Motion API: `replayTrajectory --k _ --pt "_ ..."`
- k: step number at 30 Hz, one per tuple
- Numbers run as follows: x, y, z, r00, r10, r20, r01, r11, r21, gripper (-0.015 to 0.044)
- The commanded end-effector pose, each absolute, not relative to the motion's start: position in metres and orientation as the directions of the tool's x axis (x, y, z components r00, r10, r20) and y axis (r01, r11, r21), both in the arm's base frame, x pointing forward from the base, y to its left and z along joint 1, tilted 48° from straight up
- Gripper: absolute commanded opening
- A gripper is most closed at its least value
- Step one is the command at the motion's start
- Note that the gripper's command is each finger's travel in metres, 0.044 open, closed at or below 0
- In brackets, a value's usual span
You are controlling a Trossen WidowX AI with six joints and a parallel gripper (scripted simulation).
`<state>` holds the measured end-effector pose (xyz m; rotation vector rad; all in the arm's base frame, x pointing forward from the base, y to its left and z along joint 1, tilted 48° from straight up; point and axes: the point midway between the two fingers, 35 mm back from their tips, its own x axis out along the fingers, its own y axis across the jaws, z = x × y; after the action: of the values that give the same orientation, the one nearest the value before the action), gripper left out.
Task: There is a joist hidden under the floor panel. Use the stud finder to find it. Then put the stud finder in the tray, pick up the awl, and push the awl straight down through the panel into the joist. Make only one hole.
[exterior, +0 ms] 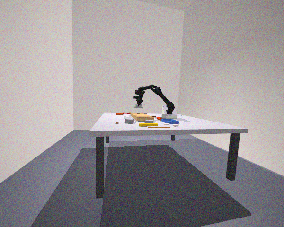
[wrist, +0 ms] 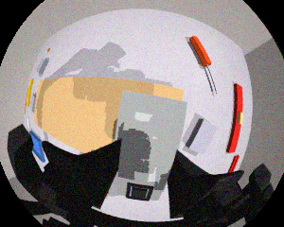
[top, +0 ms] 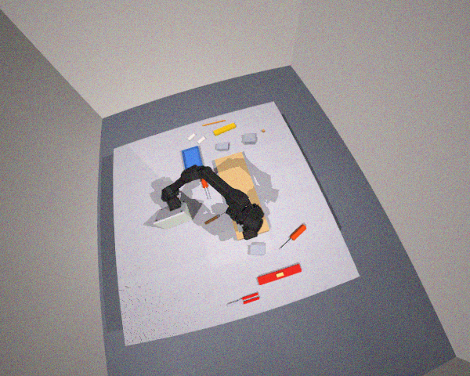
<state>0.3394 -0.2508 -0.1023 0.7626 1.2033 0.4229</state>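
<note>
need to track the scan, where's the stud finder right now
The stud finder is gripped in the tool, held in the air; in the wrist view it overlaps the right edge of the tan floor panel.

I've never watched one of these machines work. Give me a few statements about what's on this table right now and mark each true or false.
1. The claw grips a grey stud finder. True.
2. The stud finder rests on the wooden panel. False: it hangs in the air, above the table.
3. The blue tray has no tool in it. True.
4. The red spirit level lies on the panel. False: it lies on the table, apart from the panel.
</note>
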Motion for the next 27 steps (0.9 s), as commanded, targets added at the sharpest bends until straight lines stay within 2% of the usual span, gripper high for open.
replayTrajectory --k 1,27 --pt "0.341 -0.247 -0.106 0.33 0.665 -0.67 0.097 0.682 0.725 0.0" --pt "0.344 -0.222 -0.129 0.331 0.666 -0.669 0.097 0.681 0.726 0.0"
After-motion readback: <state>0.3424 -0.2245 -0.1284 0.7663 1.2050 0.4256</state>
